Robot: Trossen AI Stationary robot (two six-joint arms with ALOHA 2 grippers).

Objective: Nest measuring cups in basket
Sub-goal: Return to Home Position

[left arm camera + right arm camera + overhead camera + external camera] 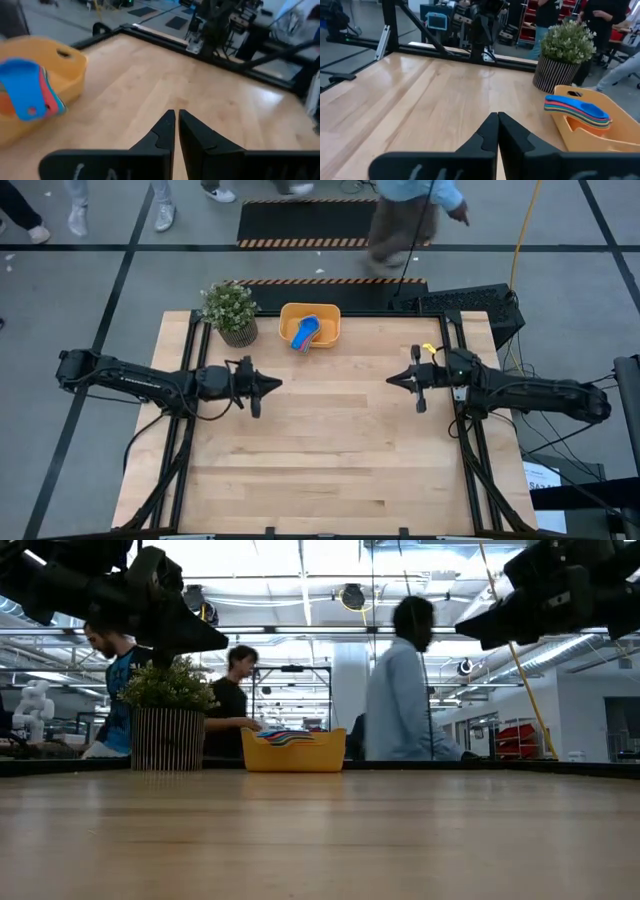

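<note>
High view: both arms are hovering over the table [330, 470], one on each side, tips pointing at each other across the bare middle. The left gripper [272, 383] is showing its fingers pressed together with only a thin slit between them and is holding nothing. The right gripper [393, 379] is doing the same: closed, empty.

The measuring cups [305, 332] are sitting nested as one stack inside the basket [332, 318], light blue on top, with other colours showing at the edges below it. The basket is standing at the far edge of the table, just beside the potted plant [231, 310].

Key relation: the basket is lying beyond both grippers, toward the far edge, and it is nearer the left gripper than the right. The stack's long axis is running from bowls to handles, with the handles sticking out over the basket rim on the table side, angling toward the left arm's side as far as I can tell.

Nesting is looking finished. The remaining pull-back to rest should be needing no contact with basket or plant, since both grippers are hanging well apart from them.
</note>
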